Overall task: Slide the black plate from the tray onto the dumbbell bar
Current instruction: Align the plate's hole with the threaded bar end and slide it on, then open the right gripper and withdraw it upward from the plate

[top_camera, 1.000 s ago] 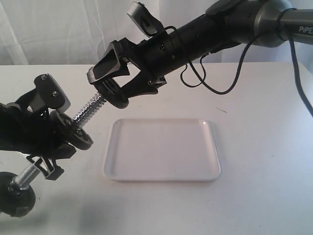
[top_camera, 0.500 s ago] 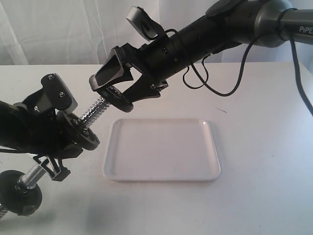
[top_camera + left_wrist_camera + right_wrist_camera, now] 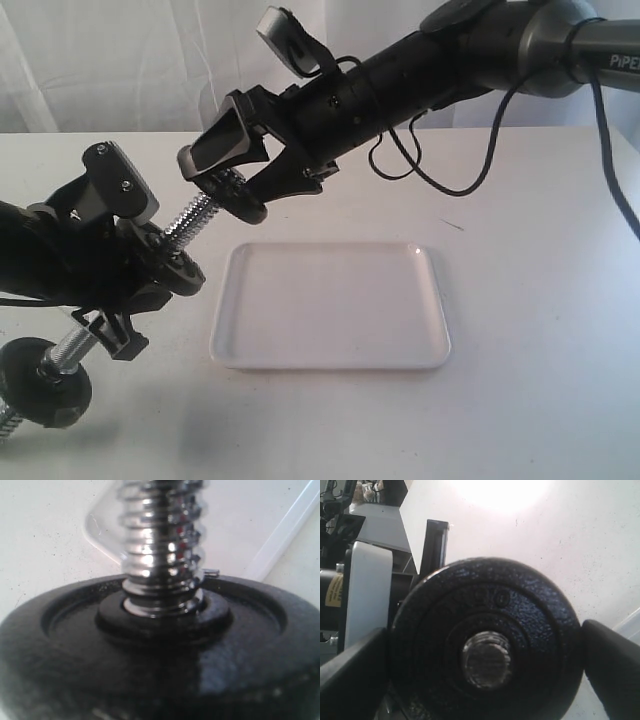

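Exterior view looks down across table (image 3: 540,330), wrist views very close, seemingly sharing dumbbell bar (image 3: 194,216)

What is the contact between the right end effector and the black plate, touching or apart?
Touching. The right wrist view shows the fingers of the right end effector flush against opposite sides of the black plate, no gap either side.
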